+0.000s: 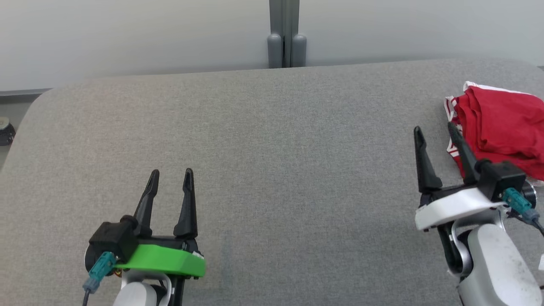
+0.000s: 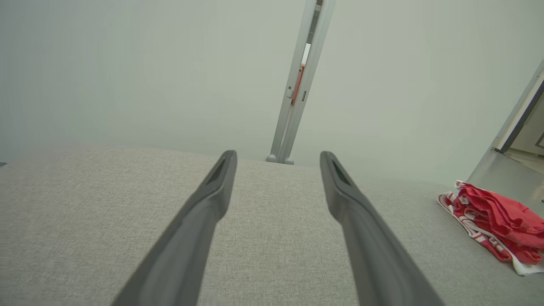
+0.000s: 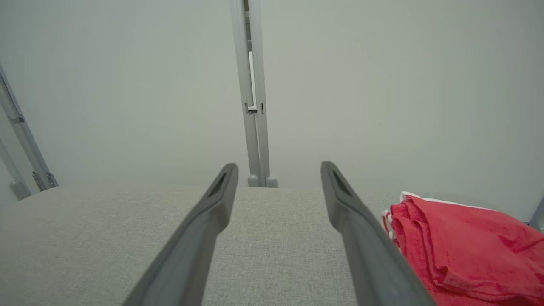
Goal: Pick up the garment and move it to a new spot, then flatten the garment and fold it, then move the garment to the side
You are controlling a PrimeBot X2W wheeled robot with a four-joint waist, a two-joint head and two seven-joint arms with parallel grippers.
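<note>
A: Count of things?

B: One garment (image 1: 499,123), red with white-striped trim. Two grippers: left gripper (image 1: 171,171), green-collared, and right gripper (image 1: 434,127), white-collared, with two long dark fingers (image 1: 185,204) each. One twin grey post (image 1: 287,46) behind the table (image 1: 272,148), taken here as the landmark.

A: Place of the garment?

B: Far to the right of the post and nearer than it, on the table close to the rounded far right corner. Bunched in soft folds, not spread out.

A: Heading and long axis?

B: Striped trim turned toward the post side, red folds away from it. Long axis seemingly from far to near, a little slanted. Hard to fix, with part cut off at the head view's edge.

A: State of the grippers?

B: Left one left of the post and well nearer, fingers spread wide, holding nothing. Right one right of the post, fingers wide apart too, empty, just beside the garment's trim edge. Touching or not, cannot tell.

A: Surface and room?

B: Grey woven fabric over the table, far corners rounded. Plain pale wall (image 1: 127,34) on both sides of the post.
</note>
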